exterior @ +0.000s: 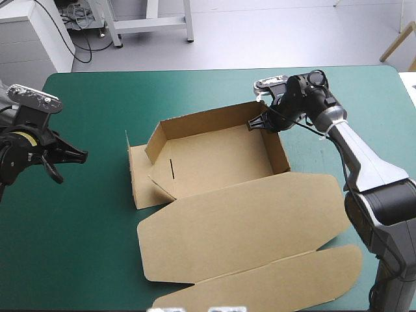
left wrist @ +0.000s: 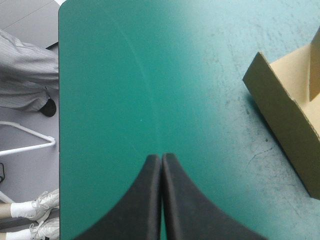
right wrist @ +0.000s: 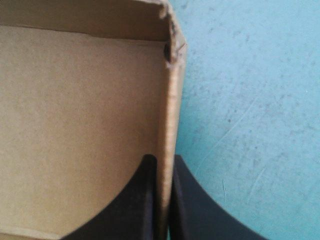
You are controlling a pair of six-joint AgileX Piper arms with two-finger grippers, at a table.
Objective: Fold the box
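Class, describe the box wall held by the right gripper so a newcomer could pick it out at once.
On the teal-green table sits a brown box, an open tray with its lid flat toward the near edge. At the tray's far right corner, this wall alone is pinched between the black fingers of the right gripper.

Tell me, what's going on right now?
Left gripper shut, empty, left of box. Right gripper shut on box wall. Box an open tray, lid flat. Nothing in the way.

The open brown cardboard box [exterior: 221, 162] is lit brightly and evenly; faint soft shadows are cast beside its walls.
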